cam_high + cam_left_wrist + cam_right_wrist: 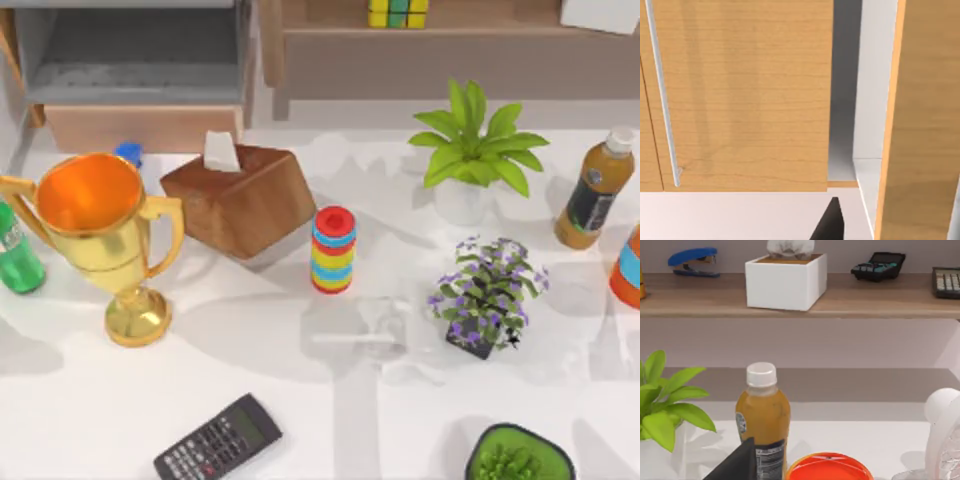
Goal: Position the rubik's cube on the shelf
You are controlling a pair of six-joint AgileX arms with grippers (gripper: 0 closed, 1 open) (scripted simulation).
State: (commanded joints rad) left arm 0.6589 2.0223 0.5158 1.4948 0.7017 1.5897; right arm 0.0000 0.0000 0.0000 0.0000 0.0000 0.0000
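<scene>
The top view's upper edge is cutting off the rubik's cube (398,12) sitting on the shelf (450,45), while its right edge is slicing the orange container (627,268), and its bottom edge is clipping the green pot (520,455).

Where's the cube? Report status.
Rubik's cube sits on the shelf. Nothing holds it. Ring stack stands mid-table.

looks like a rendered tabletop scene, kind of a home-office mockup: white table (300,420) cluttered with a calculator (218,440), gold trophy (100,230), tissue box (240,195), potted plants (470,150), and a wooden shelf (430,45) along the far edge
</scene>
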